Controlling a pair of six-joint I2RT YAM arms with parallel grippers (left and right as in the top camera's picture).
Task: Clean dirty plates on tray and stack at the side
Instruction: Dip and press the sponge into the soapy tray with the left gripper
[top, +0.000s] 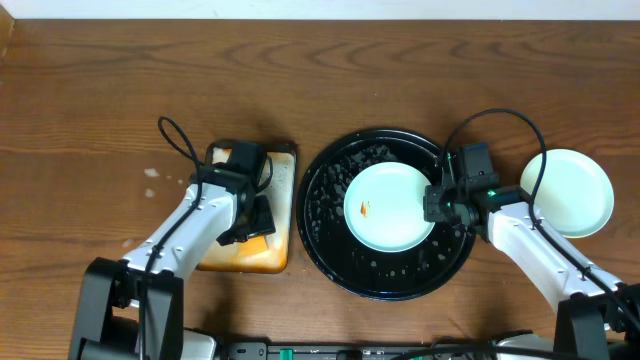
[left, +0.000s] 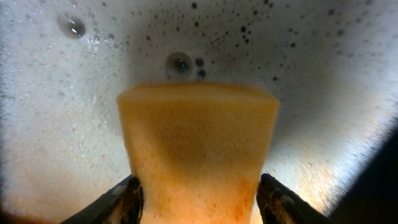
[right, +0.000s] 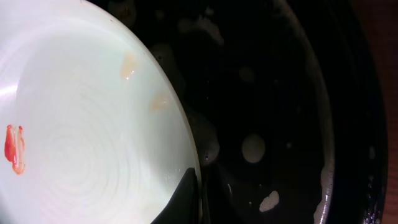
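Right tool (top: 432, 205) low at smeared plate (top: 392, 215) rim

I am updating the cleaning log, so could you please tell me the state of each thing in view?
Plate on the tray: dirty, orange smear on it.
Plate on the table: no smear visible.
Black tray: wet, flecked with foam.
Small tray: foamy, orange-stained.
Sponge: orange-stained, between open fingers.
Left hand: closing on the sponge.
Right hand: at the dirty plate's rim, grip unclear.
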